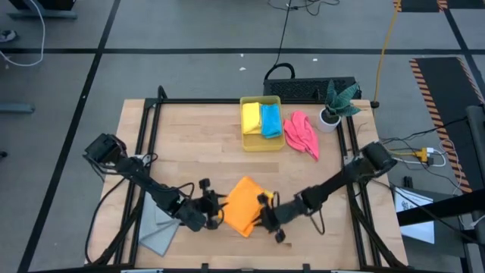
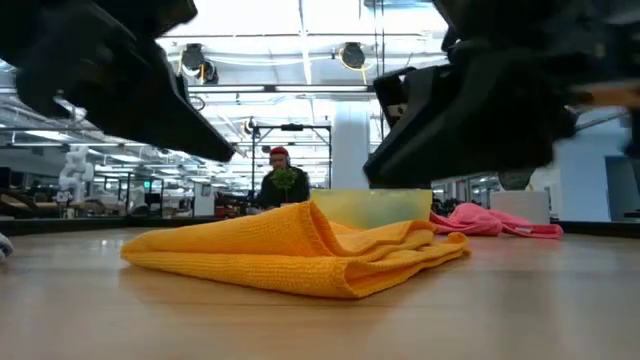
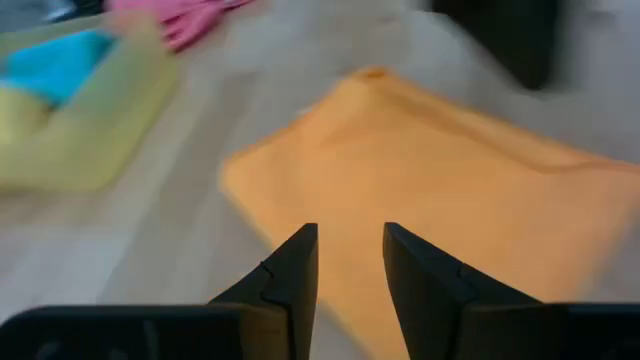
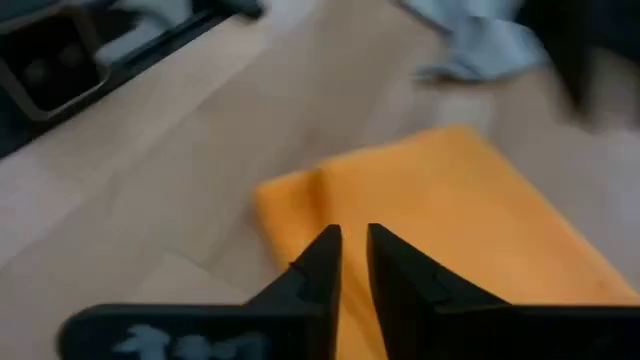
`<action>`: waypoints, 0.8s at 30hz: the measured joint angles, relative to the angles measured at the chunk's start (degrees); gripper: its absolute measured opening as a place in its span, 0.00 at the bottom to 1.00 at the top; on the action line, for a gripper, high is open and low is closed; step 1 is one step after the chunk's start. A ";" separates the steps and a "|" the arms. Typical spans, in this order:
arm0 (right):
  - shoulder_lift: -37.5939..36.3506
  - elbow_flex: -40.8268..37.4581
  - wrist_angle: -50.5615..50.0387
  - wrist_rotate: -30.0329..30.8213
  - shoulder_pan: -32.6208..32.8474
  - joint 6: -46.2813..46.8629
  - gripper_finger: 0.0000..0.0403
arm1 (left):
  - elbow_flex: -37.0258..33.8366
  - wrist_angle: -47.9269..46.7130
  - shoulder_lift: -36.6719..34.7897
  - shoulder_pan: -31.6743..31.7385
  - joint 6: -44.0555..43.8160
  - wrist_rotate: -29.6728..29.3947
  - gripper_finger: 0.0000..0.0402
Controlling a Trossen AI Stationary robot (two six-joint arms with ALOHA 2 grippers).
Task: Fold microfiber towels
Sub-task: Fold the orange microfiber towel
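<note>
Grey towel (image 1: 158, 233) lay at worktop's (image 1: 197, 144) front-left corner. Left pincer (image 1: 214, 213) beside orange towel's (image 1: 244, 205) left edge, fingers slightly parted, nothing between them. Orange towel folded near front edge, centre. Right pincer (image 1: 264, 214) at its right edge, fingers narrowly parted, empty. Yellow bin (image 1: 261, 142) at rear edge held yellow towel (image 1: 251, 118) and blue towel (image 1: 270, 120); pink towel (image 1: 301, 134) beside it.
</note>
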 joint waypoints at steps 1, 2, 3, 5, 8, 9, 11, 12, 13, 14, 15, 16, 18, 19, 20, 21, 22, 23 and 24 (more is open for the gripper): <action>1.61 1.29 -0.08 0.70 0.78 -1.23 0.14 | 0.00 -1.28 0.00 0.36 -1.57 -0.73 0.29; 2.90 2.55 -0.57 2.01 1.46 -2.03 0.17 | 0.00 -2.62 0.00 0.63 -3.28 -1.41 0.29; 3.64 3.74 -1.98 3.64 2.00 -2.98 0.20 | 0.00 -3.60 0.00 0.84 -5.11 -1.56 0.29; 4.86 6.31 -5.12 5.65 2.55 -3.64 0.25 | 0.00 -5.91 0.02 1.35 -8.87 -1.09 0.29; 5.65 8.87 -8.72 6.99 2.51 -3.24 0.32 | 0.00 -8.31 0.57 1.47 -13.22 -0.74 0.29; 5.96 9.44 -8.73 7.00 2.47 -3.14 0.34 | -0.06 -8.67 0.61 1.36 -13.76 -0.94 0.29; 6.69 10.04 -8.77 7.13 2.39 -2.77 0.36 | -0.10 -8.70 0.57 1.15 -14.22 -1.35 0.29; 7.09 10.50 -8.89 7.09 2.35 -2.62 0.36 | -0.07 -8.78 0.57 1.10 -14.32 -1.27 0.29; 7.55 10.83 -8.72 6.69 2.27 -2.34 0.36 | -0.11 -8.98 0.57 1.10 -14.39 -1.08 0.29; 7.82 11.07 -8.61 5.76 2.24 -2.14 0.36 | -0.15 -8.86 0.57 1.12 -14.14 -1.10 0.29; 8.18 11.20 -8.60 5.71 2.24 -2.11 0.35 | -0.11 -8.60 0.57 1.02 -14.06 -1.10 0.29; 8.69 11.42 -8.10 5.71 2.19 -2.00 0.35 | -0.11 -8.58 0.57 0.99 -14.03 -1.12 0.29; 9.45 11.54 -7.28 5.82 2.12 -2.03 0.33 | -0.11 -8.56 0.57 0.85 -13.93 -1.11 0.29; 9.61 11.52 -6.96 5.80 2.08 -1.79 0.33 | -0.11 -8.64 0.57 0.84 -14.01 -1.10 0.29; 9.94 11.52 -6.33 5.81 1.92 -1.60 0.32 | -0.11 -8.57 0.57 0.84 -14.16 -1.10 0.29; 10.27 11.53 -5.57 5.82 1.75 -1.54 0.30 | -0.11 -8.57 0.57 0.86 -14.16 -1.10 0.29; 10.41 11.53 -5.39 5.90 1.67 -1.57 0.29 | -0.11 -8.52 0.57 0.90 -14.18 -1.10 0.29; 10.46 11.50 -5.42 5.91 1.58 -1.52 0.28 | -0.11 -8.56 0.57 0.92 -14.20 -1.10 0.29; 10.47 11.50 -5.22 5.91 1.40 -1.36 0.26 | -0.11 -8.59 0.57 0.89 -14.18 -1.10 0.29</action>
